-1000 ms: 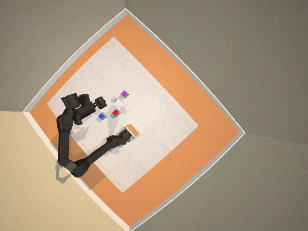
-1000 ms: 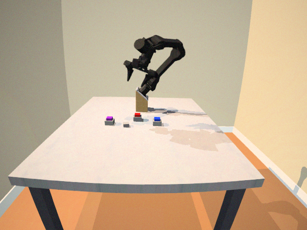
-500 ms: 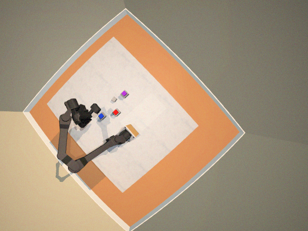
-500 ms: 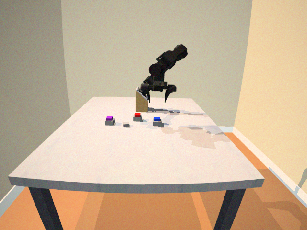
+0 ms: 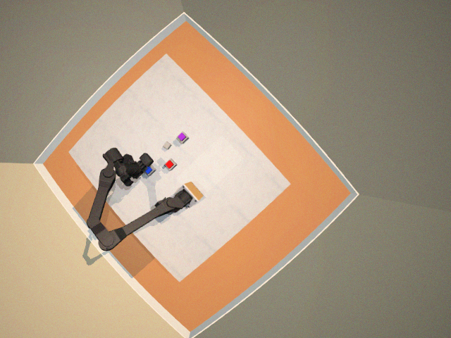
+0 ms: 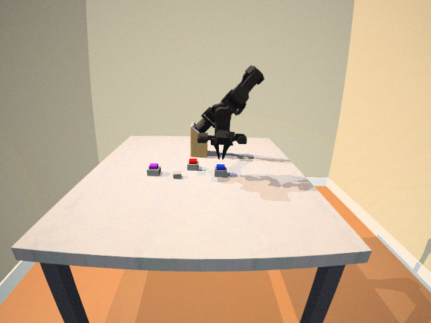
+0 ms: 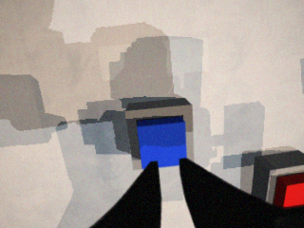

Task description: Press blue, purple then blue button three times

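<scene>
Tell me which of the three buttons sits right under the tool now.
The blue button. The closed tool hangs just above it, while the red button and purple button sit off to one side.

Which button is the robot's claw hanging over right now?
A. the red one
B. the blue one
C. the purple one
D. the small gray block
B. The claw points straight down with its tips nearly together, just above the blue button; the wrist view shows that button right ahead of the tips.
</scene>
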### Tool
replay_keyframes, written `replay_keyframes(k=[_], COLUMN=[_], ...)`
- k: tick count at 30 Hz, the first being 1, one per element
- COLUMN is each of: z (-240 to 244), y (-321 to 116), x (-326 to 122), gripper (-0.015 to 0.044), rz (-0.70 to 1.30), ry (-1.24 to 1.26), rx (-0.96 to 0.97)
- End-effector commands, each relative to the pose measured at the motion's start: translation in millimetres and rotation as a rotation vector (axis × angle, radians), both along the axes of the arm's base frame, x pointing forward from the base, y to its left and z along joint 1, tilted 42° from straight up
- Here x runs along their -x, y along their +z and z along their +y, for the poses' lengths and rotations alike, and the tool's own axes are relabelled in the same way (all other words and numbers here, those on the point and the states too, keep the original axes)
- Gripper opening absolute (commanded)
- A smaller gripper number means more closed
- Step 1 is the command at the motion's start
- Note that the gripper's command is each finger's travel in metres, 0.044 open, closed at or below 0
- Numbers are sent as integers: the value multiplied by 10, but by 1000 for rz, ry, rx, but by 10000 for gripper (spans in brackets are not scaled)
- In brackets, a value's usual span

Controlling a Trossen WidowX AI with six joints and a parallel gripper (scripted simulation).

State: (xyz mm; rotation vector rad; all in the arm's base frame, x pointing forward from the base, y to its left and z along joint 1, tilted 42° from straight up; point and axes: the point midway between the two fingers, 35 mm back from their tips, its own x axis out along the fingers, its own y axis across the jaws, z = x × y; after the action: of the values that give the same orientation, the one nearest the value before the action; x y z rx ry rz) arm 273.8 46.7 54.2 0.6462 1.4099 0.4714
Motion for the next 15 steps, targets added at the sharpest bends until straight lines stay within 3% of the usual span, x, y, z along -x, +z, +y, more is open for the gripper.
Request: replay_keyframes(k=[1, 15], z=[18, 86], y=[-9, -89], x=[3, -14], gripper=[20, 20], rz=[3, 3], ry=[-2, -2], rx=[-7, -7])
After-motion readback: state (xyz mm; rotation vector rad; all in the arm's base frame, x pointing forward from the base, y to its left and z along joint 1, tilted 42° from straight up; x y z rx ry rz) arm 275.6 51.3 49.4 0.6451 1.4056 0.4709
